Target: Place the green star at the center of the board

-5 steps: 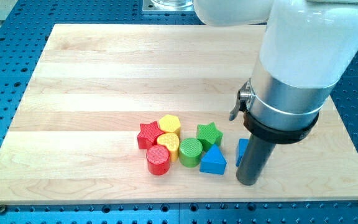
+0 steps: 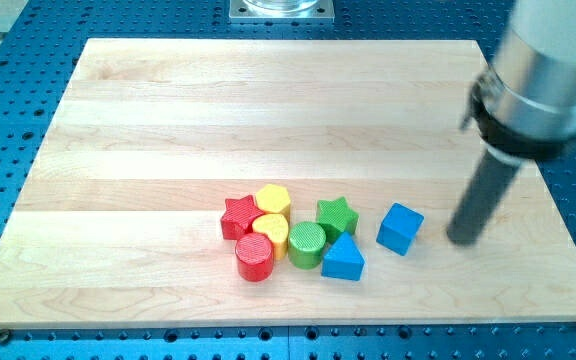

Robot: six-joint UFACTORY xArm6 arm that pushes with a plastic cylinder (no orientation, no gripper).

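Note:
The green star (image 2: pixel 336 214) lies on the wooden board (image 2: pixel 168 130) below the board's middle, in a cluster of blocks. It touches the green cylinder (image 2: pixel 307 244) at its lower left and the blue triangle (image 2: pixel 343 259) below it. My tip (image 2: pixel 462 240) rests on the board well to the right of the star, with the blue cube (image 2: pixel 400 228) between them. The tip stands apart from the cube.
Left of the star sit a yellow hexagon (image 2: pixel 273 199), a red star (image 2: pixel 238 216), a yellow heart (image 2: pixel 270 232) and a red cylinder (image 2: pixel 254 258), packed together. The board's right edge (image 2: pixel 558 200) is near the tip. A blue perforated table (image 2: pixel 8 150) surrounds the board.
The tip has moved right and slightly up, away from the blue cube, which now shows fully. The cube has moved a little; the other blocks have not moved.

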